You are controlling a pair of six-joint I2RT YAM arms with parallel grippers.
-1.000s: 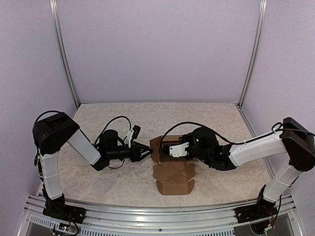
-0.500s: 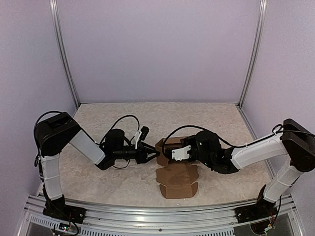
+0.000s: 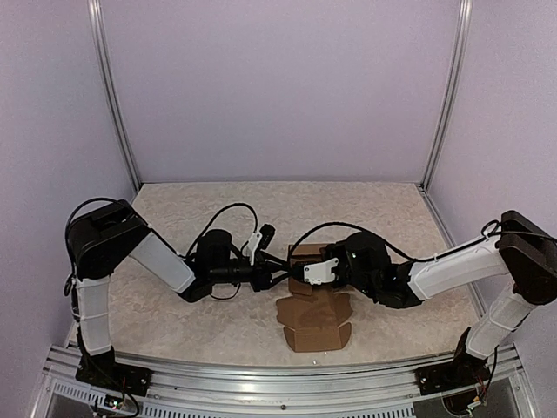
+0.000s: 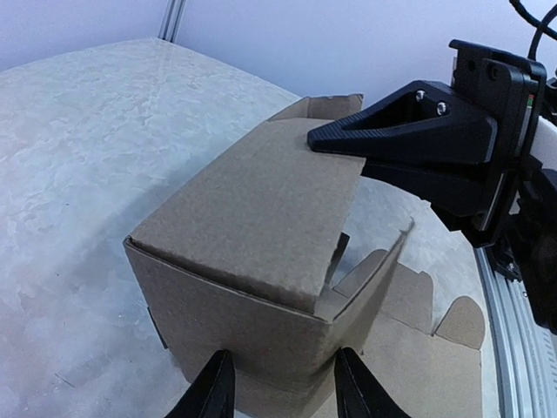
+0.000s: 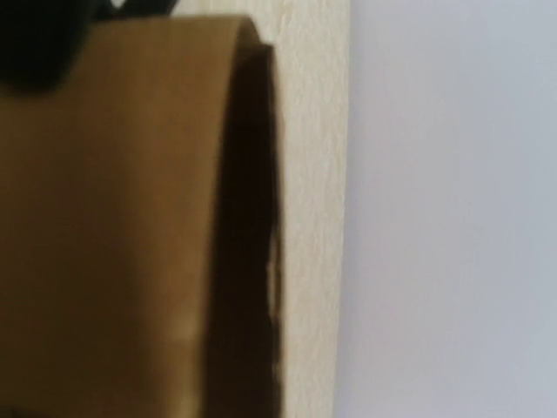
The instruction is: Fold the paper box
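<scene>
The paper box (image 4: 252, 226) is brown cardboard, half formed: its walls stand up and a top flap is folded over them. Its flat lid panel with tabs (image 3: 315, 322) lies on the table toward the near edge. My left gripper (image 4: 283, 392) is open, its two fingertips (image 4: 213, 387) set against the lower part of the box's near wall. My right gripper (image 4: 326, 139) is shut, and its black tip rests on the far edge of the top flap. In the top view the left gripper (image 3: 278, 272) and the right gripper (image 3: 300, 264) meet at the box (image 3: 306, 252). The right wrist view shows blurred cardboard (image 5: 113, 218), a strip of table and the wall.
The speckled beige table (image 3: 218, 209) is ringed by lilac walls with metal uprights (image 3: 117, 113) at the back corners. An aluminium rail (image 3: 261, 383) runs along the near edge by the arm bases. Cables loop over both wrists.
My left arm has reached to the right until its fingertips met the box. The box, its flat lid panel and the right gripper have shifted slightly to the right.
</scene>
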